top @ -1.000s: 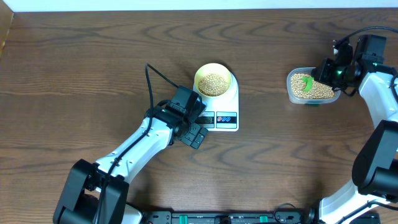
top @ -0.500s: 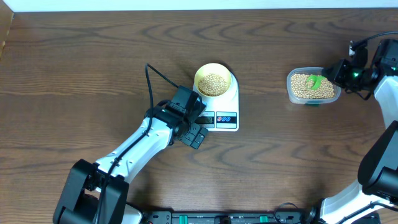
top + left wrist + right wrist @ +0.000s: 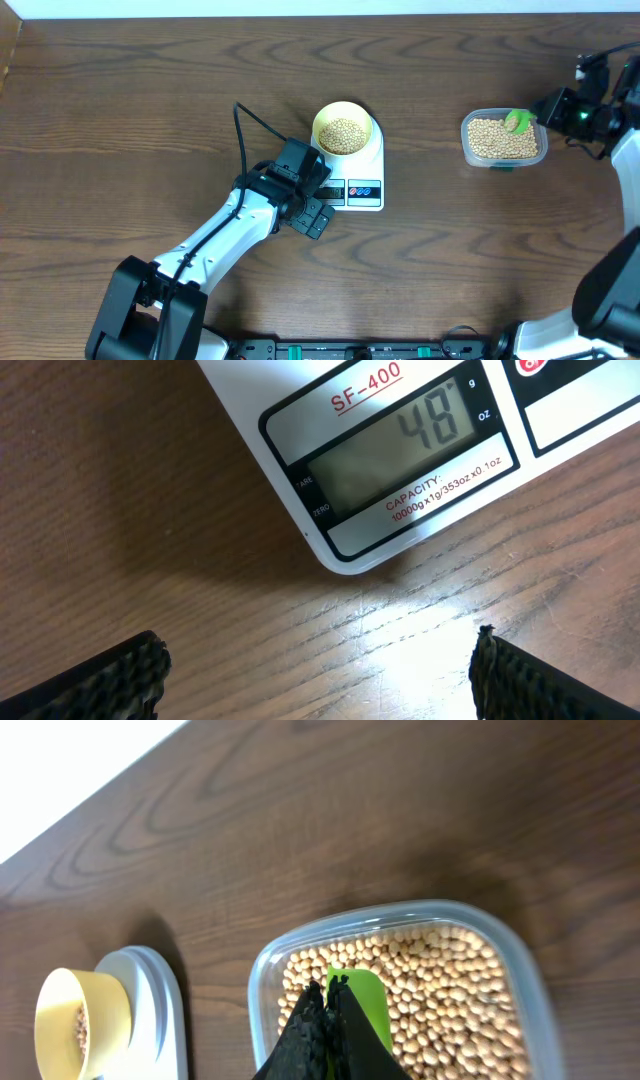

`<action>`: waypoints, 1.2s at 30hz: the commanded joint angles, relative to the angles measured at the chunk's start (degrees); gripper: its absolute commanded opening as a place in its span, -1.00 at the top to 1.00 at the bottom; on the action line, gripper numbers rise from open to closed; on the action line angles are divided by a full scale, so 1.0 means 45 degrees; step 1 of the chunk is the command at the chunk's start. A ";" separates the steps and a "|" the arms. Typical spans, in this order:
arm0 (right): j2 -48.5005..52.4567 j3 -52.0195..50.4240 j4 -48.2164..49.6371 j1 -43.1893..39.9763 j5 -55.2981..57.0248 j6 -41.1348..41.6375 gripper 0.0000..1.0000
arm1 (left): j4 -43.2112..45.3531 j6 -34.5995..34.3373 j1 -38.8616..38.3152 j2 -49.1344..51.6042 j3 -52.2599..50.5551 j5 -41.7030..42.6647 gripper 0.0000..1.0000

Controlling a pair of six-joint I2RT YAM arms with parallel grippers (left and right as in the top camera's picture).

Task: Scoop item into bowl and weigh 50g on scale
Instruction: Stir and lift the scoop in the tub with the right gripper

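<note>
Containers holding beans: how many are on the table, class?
2. The pale yellow bowl sits on the scale at the centre; the clear tub lies off to the right in the overhead view, with a green scoop over it. None seems hidden.

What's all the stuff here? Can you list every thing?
table: one, dark brown wood, under everything
kitchen scale: one, white, middle of table, showing 48 g
bowl: one, pale yellow, on the scale
tub: one, clear plastic, right of the scale
beans: many, tan, in bowl and tub
scoop: one, green, over the tub
left arm: one, white-black, at the scale's front
right arm: one, white-black, right edge
left fingers: two, black, open, before the display
right fingers: two, black, shut on the scoop
</note>
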 commanded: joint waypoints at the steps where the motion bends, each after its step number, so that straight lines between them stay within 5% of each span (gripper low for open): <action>1: -0.0505 0.0126 -0.0291 0.0010 0.0544 -0.0136 0.98 | -0.0034 0.0102 0.0005 0.0083 -0.0044 -0.0034 -0.96; 12: -0.0529 0.0126 -0.1112 0.0121 0.0933 0.0049 0.98 | -0.0034 0.0102 0.0005 0.0083 -0.0044 -0.0034 -0.96; 36: -0.0529 0.0126 -0.0947 -0.2443 -0.6703 0.1404 0.98 | -0.0034 0.0107 0.0005 0.0083 -0.0044 -0.0034 -0.96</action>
